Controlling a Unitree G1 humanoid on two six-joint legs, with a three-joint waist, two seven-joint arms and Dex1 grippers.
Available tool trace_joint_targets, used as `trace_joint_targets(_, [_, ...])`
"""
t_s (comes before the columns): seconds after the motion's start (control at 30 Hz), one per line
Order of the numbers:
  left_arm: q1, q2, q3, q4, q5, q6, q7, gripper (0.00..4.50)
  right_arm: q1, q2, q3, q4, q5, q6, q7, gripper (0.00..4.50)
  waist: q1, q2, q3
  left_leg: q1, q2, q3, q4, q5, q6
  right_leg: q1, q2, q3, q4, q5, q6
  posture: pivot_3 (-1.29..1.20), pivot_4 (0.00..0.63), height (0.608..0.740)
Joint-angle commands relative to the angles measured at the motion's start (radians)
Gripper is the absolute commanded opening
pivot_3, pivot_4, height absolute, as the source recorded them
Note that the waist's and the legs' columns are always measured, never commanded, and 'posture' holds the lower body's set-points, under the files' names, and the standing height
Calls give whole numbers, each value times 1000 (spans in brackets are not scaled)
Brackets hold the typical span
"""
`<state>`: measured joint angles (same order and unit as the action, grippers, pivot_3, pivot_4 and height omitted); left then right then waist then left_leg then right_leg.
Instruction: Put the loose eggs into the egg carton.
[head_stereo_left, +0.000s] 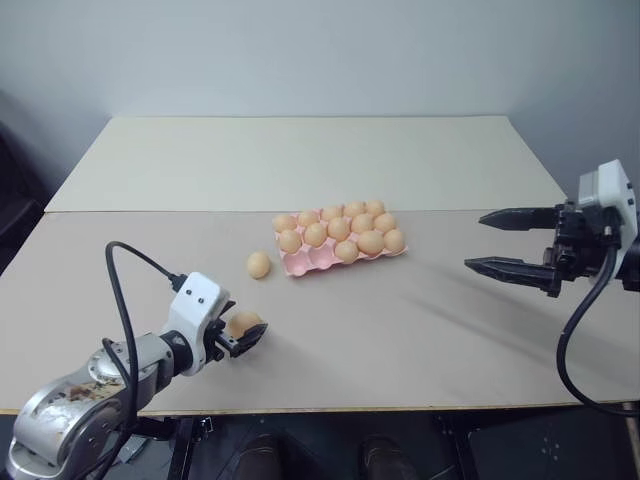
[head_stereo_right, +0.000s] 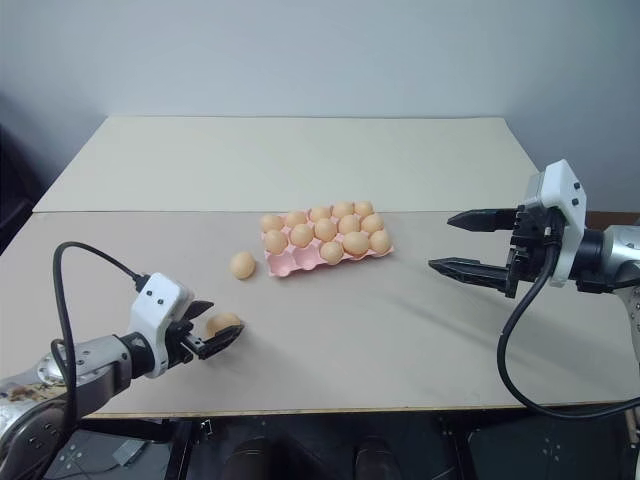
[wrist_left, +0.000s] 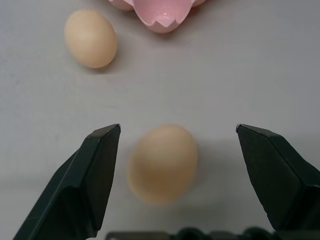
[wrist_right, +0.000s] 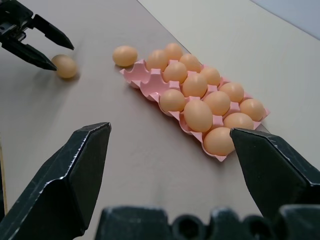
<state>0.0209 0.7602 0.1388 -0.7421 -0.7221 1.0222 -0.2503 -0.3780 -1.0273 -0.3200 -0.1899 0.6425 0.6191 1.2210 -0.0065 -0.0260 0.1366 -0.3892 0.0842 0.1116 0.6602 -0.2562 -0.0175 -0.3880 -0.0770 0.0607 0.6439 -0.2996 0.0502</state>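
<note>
Loose eggs (head_stereo_left: 258, 264) (head_stereo_left: 243, 322) | lying on bench (head_stereo_left: 420, 320) near egg carton (head_stereo_left: 305, 262) | left end effector (wrist_left: 170, 165) straddling nearest, wide, not gripping | right end effector (head_stereo_left: 495, 242) hanging wide, empty | likely fragile, smooth, rolling; grip sides gently
</note>
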Motion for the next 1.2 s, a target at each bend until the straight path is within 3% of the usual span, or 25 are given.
trace_joint_targets(0.03, [-8,-9,-20,16,46,-21,-7,4045,-20,-8,-10,-23,17,-16,-1,4459,0,0,0,0,0,0,0,0,0,0,0,0,0,0,0,0,150,740])
trace_joint_targets(0.43, [-42,-30,-90,121,130,-60,-88,4045,-19,-8,-8,-35,20,-7,-17,4459,3,0,0,0,0,0,0,0,0,0,0,0,0,0,0,0,150,740])
trace_joint_targets(0.53, [-38,-36,-89,123,144,-57,-96,3443,-13,-11,-15,-41,24,-3,-21,4500,4,0,0,0,0,0,0,0,0,0,0,0,0,0,0,0,150,740])
trace_joint_targets(0.67, [-39,-46,-87,124,158,-62,-106,2173,-8,-10,-16,-50,30,-1,-30,4500,5,0,0,0,0,0,0,0,0,0,0,0,0,0,0,0,150,740])
trace_joint_targets(0.73, [-43,-52,-88,126,168,-64,-107,1895,-7,-9,-14,-51,31,-3,-32,4500,5,0,0,0,0,0,0,0,0,0,0,0,0,0,0,0,150,740])
trace_joint_targets(0.97, [-47,-96,-33,108,193,-151,-118,1847,1,-9,-19,-60,35,-4,-34,4500,6,0,0,0,0,0,0,0,0,0,0,0,0,0,0,0,150,740])
trace_joint_targets(1.2, [-217,-177,-53,112,227,-197,-75,1807,-1,-4,-22,-79,49,-1,-37,4500,16,0,0,0,0,0,1,0,0,1,0,0,0,0,0,0,150,740])
